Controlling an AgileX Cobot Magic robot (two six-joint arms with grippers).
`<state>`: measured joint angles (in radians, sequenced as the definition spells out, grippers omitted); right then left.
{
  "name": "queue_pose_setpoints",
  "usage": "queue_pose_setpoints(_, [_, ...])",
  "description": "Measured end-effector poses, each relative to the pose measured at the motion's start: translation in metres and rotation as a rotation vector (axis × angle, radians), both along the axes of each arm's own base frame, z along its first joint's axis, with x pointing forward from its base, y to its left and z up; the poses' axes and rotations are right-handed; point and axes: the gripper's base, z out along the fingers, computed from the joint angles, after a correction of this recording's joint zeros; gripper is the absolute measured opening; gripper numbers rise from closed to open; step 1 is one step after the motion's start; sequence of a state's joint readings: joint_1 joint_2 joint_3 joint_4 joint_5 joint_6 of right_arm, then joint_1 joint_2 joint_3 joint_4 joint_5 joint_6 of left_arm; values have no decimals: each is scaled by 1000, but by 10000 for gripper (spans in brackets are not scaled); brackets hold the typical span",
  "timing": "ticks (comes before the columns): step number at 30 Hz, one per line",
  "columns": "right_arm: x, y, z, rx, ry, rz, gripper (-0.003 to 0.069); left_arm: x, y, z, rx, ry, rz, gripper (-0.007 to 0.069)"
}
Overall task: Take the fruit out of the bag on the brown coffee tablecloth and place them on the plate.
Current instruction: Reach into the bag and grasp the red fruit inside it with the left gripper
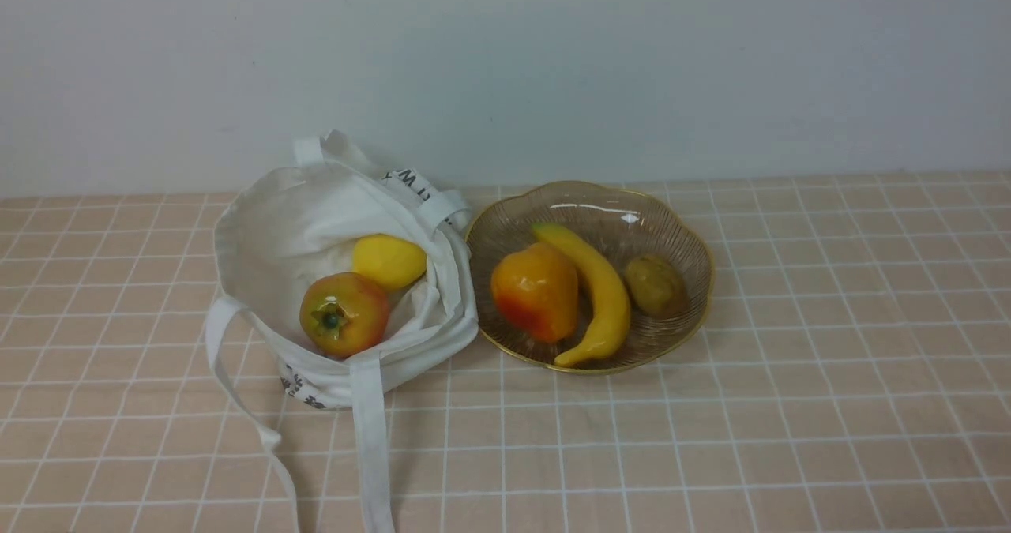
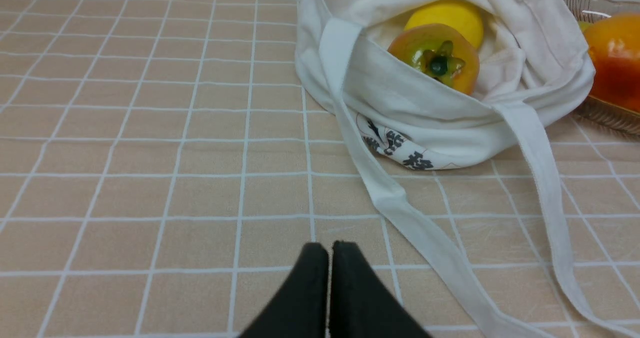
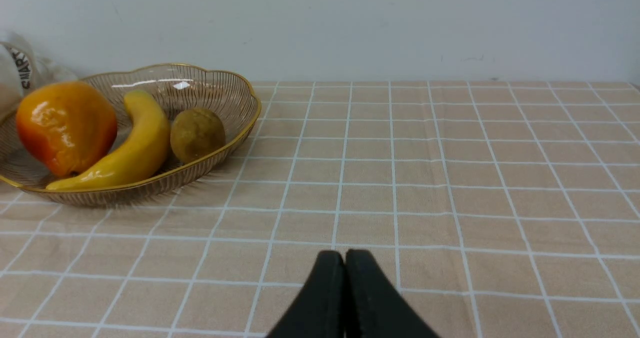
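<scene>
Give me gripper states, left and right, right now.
Left gripper: closed, holding nothing.
Right gripper: closed, holding nothing.

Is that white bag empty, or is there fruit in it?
Not empty. The bag gapes open, with two fruits inside: a red-orange fruit with a green calyx and a yellow lemon.

Red-orange fruit [image 1: 343, 314] and lemon [image 1: 388, 260] lie in the open white bag [image 1: 276, 225] — just beside the gold-rimmed plate [image 1: 600, 201].

Banana [image 1: 604, 296], kiwi [image 1: 654, 284], orange-red fruit [image 1: 535, 292], wall [image 1: 505, 59]
</scene>
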<state>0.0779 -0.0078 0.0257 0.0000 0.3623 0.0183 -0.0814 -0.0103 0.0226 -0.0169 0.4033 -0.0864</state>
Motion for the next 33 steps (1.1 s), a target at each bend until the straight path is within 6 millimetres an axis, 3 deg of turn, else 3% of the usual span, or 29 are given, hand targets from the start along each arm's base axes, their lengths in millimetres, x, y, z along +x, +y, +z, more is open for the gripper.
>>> queue_pose_setpoints(31, [0,0,0,0,0,0,-14,0,0,0,-10,-1,3,-8])
queue_pose_setpoints(33, [0,0,0,0,0,0,-14,0,-3,1,-124,1,11,-8])
